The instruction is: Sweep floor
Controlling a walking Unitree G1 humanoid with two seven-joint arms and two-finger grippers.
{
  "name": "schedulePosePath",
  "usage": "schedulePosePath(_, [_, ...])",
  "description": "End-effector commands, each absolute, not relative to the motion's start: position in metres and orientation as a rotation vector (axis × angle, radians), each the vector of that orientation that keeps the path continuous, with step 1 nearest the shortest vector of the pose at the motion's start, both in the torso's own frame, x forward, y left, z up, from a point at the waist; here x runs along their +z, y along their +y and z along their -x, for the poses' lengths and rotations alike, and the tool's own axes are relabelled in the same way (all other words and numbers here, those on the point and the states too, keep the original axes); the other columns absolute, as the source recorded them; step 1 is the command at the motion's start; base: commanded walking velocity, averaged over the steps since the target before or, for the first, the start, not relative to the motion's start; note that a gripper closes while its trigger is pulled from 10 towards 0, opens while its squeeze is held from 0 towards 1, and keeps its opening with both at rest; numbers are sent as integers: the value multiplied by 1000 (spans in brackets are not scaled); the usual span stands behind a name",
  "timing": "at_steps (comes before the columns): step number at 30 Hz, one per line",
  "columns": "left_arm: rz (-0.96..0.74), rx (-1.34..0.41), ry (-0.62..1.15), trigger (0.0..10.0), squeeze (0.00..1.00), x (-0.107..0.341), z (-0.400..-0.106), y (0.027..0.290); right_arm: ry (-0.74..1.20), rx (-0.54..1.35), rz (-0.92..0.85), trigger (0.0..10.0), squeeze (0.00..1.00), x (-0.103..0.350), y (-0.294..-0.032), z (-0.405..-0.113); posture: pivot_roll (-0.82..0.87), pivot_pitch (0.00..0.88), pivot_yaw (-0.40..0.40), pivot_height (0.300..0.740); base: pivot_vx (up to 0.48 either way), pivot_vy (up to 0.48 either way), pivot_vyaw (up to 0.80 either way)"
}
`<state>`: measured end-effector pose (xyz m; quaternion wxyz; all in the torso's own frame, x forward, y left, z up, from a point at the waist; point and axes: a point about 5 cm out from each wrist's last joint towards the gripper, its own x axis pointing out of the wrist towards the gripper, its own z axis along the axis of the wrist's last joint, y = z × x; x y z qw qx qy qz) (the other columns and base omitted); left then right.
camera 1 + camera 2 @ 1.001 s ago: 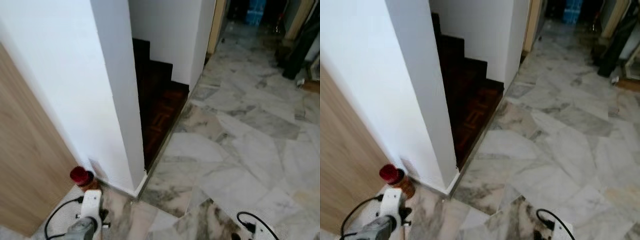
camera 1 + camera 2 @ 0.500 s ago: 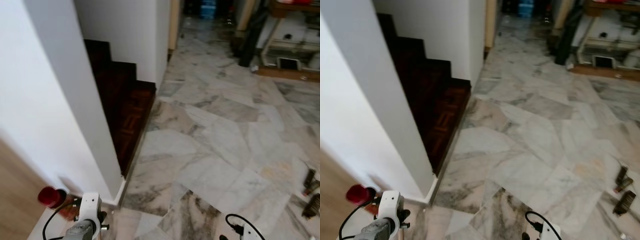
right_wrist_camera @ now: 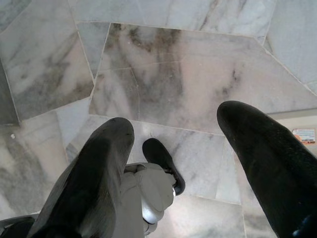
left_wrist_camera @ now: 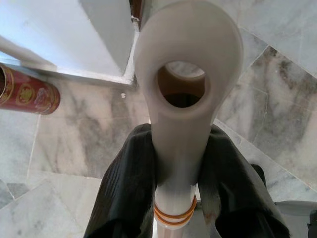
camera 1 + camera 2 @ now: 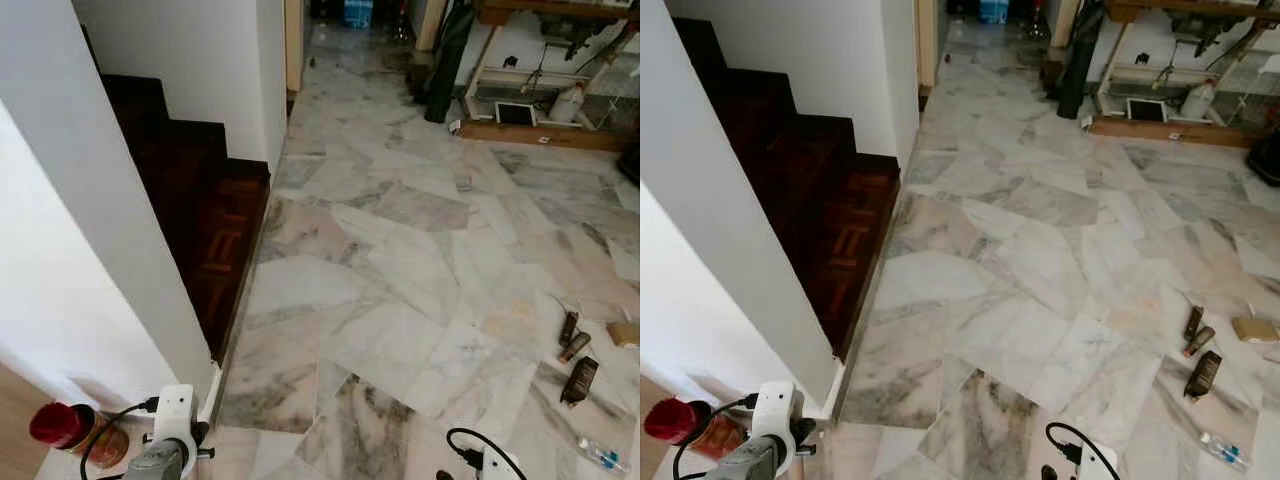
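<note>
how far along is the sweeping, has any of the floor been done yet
Early stage. Done: the left hand is shut on the white broom handle. In hand: the robot faces the marble floor, its right hand open and empty. Left: nothing looks swept, since small dark bottles and other litter lie scattered at the right.

Bright, even daylight; stairs shadowed; slightly soft.

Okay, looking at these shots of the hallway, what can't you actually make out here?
- Broom handle: the left tool grips it, but the brush end is cut off; left wrist view.
- Small brown items on the marble floor: too small to identify.
- Upper stairs: hidden behind the white wall.
</note>
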<state>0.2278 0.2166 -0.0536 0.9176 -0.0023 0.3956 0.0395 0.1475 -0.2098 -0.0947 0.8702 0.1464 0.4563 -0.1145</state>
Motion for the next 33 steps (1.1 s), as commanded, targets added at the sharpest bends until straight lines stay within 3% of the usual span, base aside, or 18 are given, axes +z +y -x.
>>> schedulePosePath(1, [-1,75,805,10000,0,-54,-227,214,961,-248,-295,10000,0,-96,-214,-143,-62,0,-17,740,0,0,-788])
schedulePosePath(13, [-2,63,827,10000,0,-58,-222,212,969,-290,-304,10000,0,-98,-219,-133,-117,0,6,740,0,52,-788])
schedulePosePath(33, [-12,43,823,10000,0,-58,-222,212,932,-302,-272,10000,0,-92,-228,-143,-119,0,18,740,0,48,-788])
